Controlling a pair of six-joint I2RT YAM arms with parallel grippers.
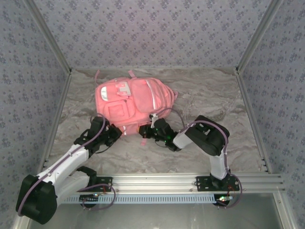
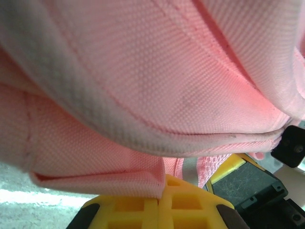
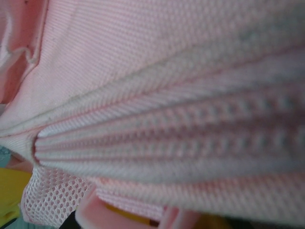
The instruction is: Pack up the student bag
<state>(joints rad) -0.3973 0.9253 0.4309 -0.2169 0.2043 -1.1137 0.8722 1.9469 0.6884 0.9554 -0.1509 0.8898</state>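
The left gripper point(image 2: 159, 191) is fully closed, its yellow fingers pinching a hem of the student bag point(image 1: 129, 98). The right gripper point(image 1: 146, 130) is closed too, with folded fabric and mesh bunched against it; whether it grips them I cannot tell. The pink backpack lies flat mid-table point(image 1: 205, 95), its near edge meeting both grippers.

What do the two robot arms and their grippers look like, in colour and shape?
The left arm and right arm have white links and black rounded joints, each with a lilac cable. The left gripper has yellow gridded fingers.
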